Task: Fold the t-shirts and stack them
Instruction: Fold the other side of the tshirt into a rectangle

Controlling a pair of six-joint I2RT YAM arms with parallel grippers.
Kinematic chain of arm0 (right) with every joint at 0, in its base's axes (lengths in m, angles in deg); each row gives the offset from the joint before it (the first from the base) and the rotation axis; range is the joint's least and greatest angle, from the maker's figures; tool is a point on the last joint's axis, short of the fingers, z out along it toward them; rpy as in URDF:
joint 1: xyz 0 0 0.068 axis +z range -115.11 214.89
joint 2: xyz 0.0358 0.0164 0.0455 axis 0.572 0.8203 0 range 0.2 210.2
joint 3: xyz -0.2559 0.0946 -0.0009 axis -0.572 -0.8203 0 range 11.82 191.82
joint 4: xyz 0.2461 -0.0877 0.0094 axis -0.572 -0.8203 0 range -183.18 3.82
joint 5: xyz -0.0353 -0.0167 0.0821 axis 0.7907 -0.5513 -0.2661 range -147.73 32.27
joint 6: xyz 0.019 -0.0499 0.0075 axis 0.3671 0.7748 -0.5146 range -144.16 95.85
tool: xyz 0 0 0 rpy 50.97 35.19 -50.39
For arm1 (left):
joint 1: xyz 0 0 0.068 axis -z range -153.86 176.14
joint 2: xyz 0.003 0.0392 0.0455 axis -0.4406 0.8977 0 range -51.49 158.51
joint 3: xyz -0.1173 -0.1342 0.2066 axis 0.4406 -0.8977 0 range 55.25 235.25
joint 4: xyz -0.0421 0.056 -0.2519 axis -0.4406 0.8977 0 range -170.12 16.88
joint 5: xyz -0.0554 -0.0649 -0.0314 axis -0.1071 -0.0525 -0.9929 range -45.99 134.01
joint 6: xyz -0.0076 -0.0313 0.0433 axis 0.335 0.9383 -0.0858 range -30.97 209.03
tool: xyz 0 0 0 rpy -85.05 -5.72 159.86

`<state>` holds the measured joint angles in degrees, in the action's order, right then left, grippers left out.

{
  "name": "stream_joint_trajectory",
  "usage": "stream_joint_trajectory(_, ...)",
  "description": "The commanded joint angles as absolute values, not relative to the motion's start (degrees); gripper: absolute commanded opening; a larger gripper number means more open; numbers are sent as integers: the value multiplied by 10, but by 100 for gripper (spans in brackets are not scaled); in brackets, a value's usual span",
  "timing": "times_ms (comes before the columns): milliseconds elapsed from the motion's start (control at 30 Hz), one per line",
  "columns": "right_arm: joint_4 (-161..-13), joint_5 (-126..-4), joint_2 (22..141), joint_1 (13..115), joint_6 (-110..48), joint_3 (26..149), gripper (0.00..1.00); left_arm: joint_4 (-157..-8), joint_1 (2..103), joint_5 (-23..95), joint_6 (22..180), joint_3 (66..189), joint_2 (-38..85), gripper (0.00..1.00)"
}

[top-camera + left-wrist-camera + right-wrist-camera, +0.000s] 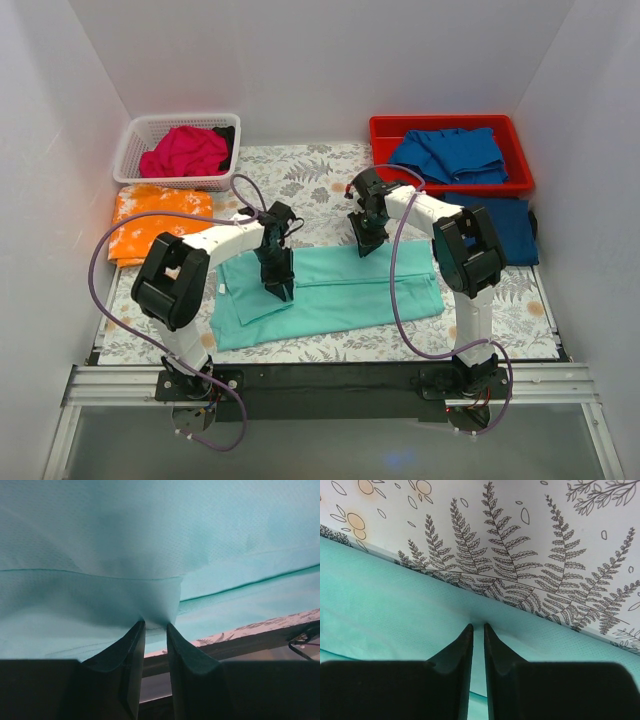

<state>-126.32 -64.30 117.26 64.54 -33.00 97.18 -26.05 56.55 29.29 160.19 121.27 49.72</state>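
Observation:
A mint-teal t-shirt (330, 295) lies partly folded on the fern-printed sheet in the middle of the table. My left gripper (279, 287) is shut on a pinch of its cloth near the left middle; the left wrist view shows the teal cloth (155, 580) gathered between the tips (155, 625). My right gripper (366, 244) is shut on the shirt's far edge; the right wrist view shows the tips (477, 626) pinching the teal cloth (395, 615). An orange mottled shirt (160, 220) lies at far left. A magenta shirt (185, 152) is in a basket. Blue shirts (447, 155) lie in a red bin.
The white basket (140, 135) stands at the back left, the red bin (385, 130) at the back right. Another dark blue shirt (510, 228) lies on the sheet right of my right arm. The fern sheet (310, 175) covers the table; white walls enclose three sides.

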Motion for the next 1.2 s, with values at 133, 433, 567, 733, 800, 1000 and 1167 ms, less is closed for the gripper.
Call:
stream_joint_trajectory(133, -1263, -650, 1183, 642, -336, 970, 19, -238, 578, 299, 1607, 1173, 480, 23)
stream_joint_trajectory(433, -1264, -654, 1188, 642, -340, 987, 19, -228, 578, 331, 1596, 1211, 474, 23)
stream_joint_trajectory(567, -1264, -655, 1188, 642, -346, 989, 19, -225, 578, 326, 1588, 1249, 441, 24)
stream_joint_trajectory(733, -1263, -662, 1189, 642, -348, 996, 19, -213, 578, 352, 1600, 1261, 409, 24)
stream_joint_trajectory(800, -1263, -662, 1188, 642, -346, 999, 19, -210, 578, 379, 1610, 1256, 408, 25)
stream_joint_trajectory(1000, -1263, -660, 1185, 642, -346, 1013, 19, -210, 578, 385, 1613, 1228, 403, 26)
stream_joint_trajectory(1167, -1265, -659, 1187, 642, -350, 1018, 19, -203, 578, 377, 1603, 1202, 362, 28)
